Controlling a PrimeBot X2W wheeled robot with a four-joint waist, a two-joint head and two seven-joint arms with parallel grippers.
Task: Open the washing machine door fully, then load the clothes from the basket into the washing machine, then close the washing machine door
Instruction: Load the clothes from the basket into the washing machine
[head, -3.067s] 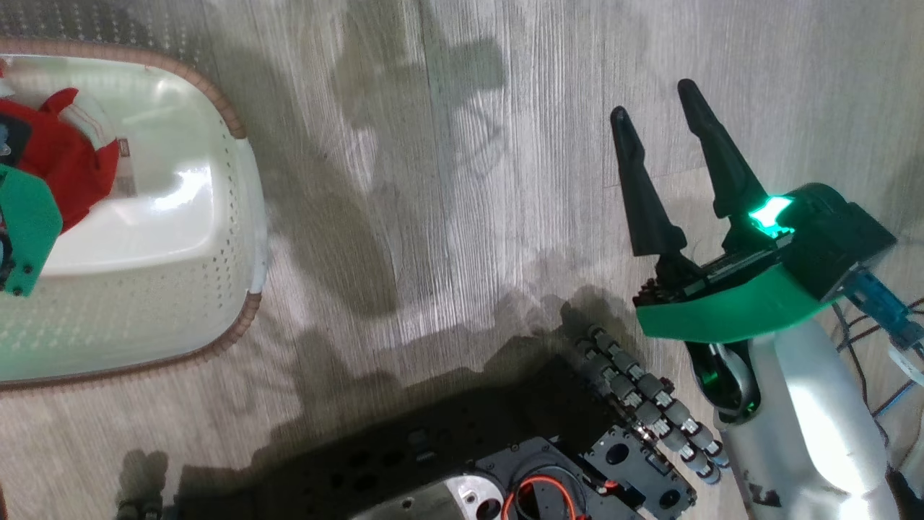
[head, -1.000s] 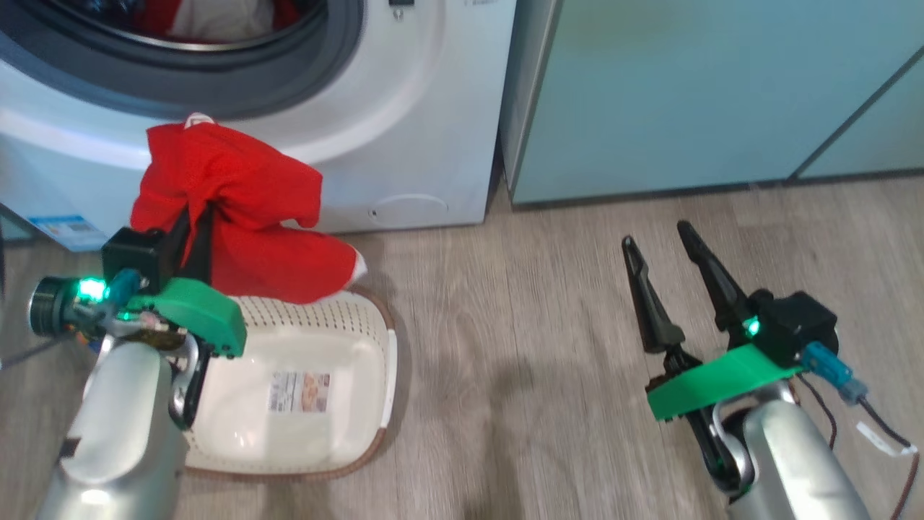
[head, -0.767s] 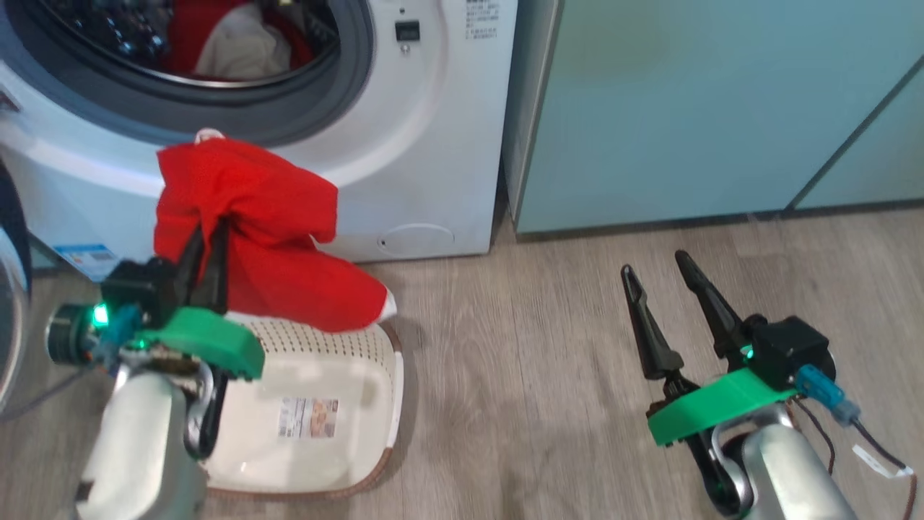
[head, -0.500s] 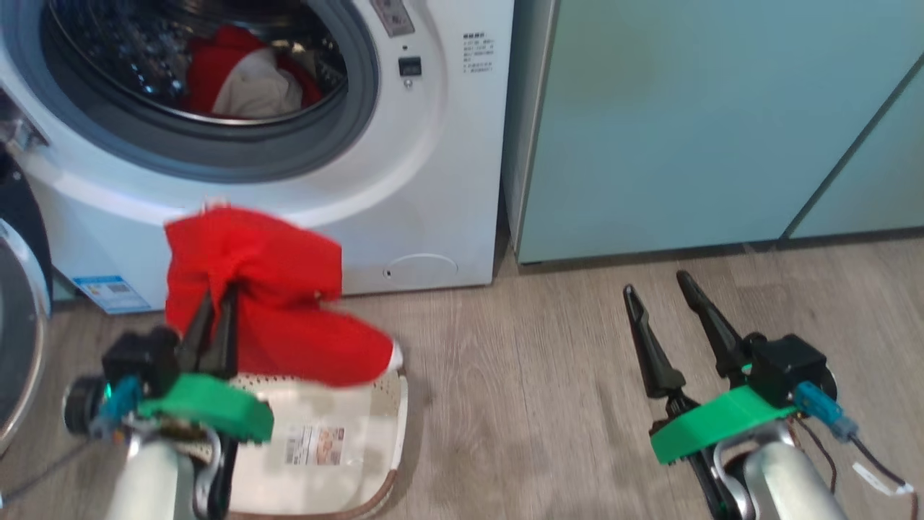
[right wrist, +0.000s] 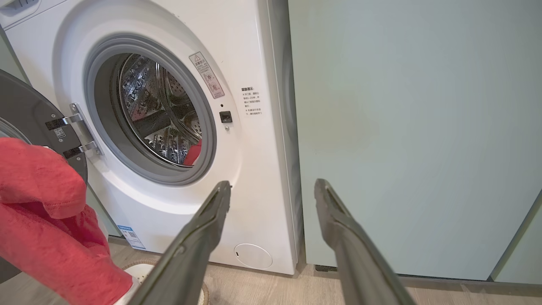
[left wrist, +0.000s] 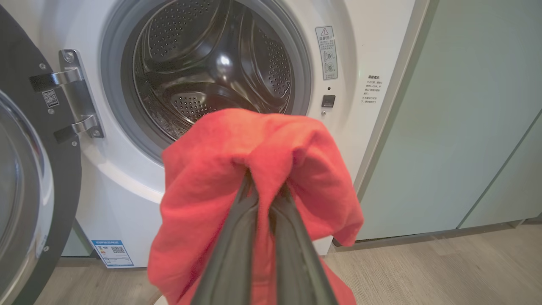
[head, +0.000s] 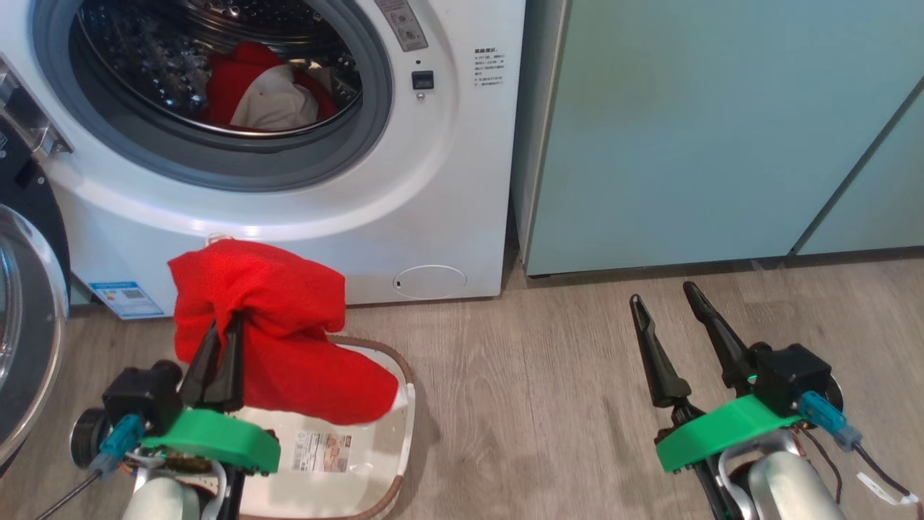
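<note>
Plainly the left gripper (head: 226, 325), fingers clamped on the clothes (head: 289, 339), sits nearer the washing machine (head: 433, 180), its drum (head: 137, 72) ahead and above, while the right gripper (head: 662, 294) holds its fingers apart, empty.

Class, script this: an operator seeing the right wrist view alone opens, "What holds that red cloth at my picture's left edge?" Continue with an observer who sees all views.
Observer: The left end effector, shut on the clothes, hanging over the basket.
Operator: Anything left in the basket?
Observer: Its visible floor shows a label sticker; the clothes hide the rest.
Operator: And the drum?
Observer: A red and white garment lies inside.
</note>
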